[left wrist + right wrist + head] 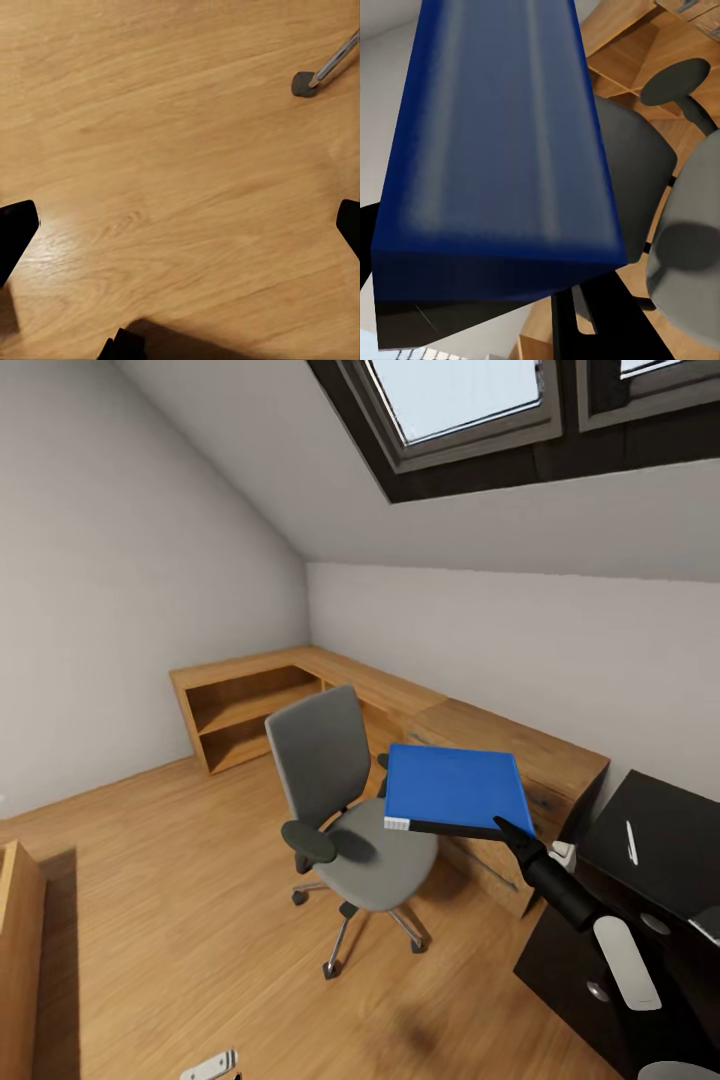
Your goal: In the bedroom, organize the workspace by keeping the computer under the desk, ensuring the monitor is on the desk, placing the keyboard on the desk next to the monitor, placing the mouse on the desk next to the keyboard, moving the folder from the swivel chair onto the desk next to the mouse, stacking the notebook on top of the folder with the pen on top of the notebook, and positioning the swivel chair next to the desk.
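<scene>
The room is showing a wooden floor and a long wooden corner desk that is running along the two walls under a slanted ceiling with a skylight. At the right side a black cabinet is standing, and a white pen is lying on its top.

The grey swivel chair is standing on the floor just beside the wooden desk, with its back turned toward the corner and its seat facing the robot. Its seat is bare.

The blue folder is being held in the air, above the seat of the chair and in front of the desk, nearly flat with a slight tilt. It is touching neither the chair nor the desk. The right gripper is closing on the near right edge of the folder, with its dark fingers clamped on it. In the right wrist view the folder is covering most of the picture, and the chair is lying beyond it.

The left gripper is hanging over the bare floor, its two dark fingers standing wide apart at the edges of the picture and holding nothing. One chair castor is showing in that view.
</scene>
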